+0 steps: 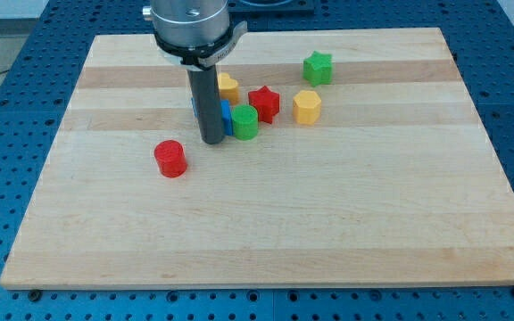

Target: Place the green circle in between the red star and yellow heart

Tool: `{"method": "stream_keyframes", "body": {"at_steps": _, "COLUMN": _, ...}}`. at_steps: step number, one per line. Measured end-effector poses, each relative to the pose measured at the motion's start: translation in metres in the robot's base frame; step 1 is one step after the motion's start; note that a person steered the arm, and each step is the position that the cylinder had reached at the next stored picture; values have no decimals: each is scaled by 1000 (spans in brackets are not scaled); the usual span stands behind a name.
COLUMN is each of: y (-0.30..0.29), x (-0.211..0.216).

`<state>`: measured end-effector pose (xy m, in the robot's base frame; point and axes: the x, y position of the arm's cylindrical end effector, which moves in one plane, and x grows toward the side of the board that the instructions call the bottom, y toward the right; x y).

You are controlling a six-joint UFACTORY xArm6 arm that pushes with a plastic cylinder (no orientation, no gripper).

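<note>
The green circle (pixel 245 122) stands just below and left of the red star (pixel 263 102). The yellow heart (pixel 227 86) lies up-left of the star, partly hidden behind the rod. My tip (pixel 211 141) rests on the board just left of the green circle, with a blue block (pixel 226 118) squeezed between the rod and the circle. The blue block's shape is mostly hidden.
A yellow hexagon (pixel 307 106) sits right of the red star. A green star (pixel 318 68) lies near the view's top right. A red circle (pixel 170 159) stands alone below and left of my tip. The wooden board (pixel 328 223) lies on a blue perforated table.
</note>
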<state>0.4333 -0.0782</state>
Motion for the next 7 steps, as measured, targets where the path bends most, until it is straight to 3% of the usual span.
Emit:
{"method": "stream_keyframes", "body": {"at_steps": 1, "y": 16, "x": 21}}
{"method": "stream_keyframes", "body": {"at_steps": 2, "y": 52, "x": 8}}
{"method": "stream_keyframes", "body": {"at_steps": 7, "y": 26, "x": -37}}
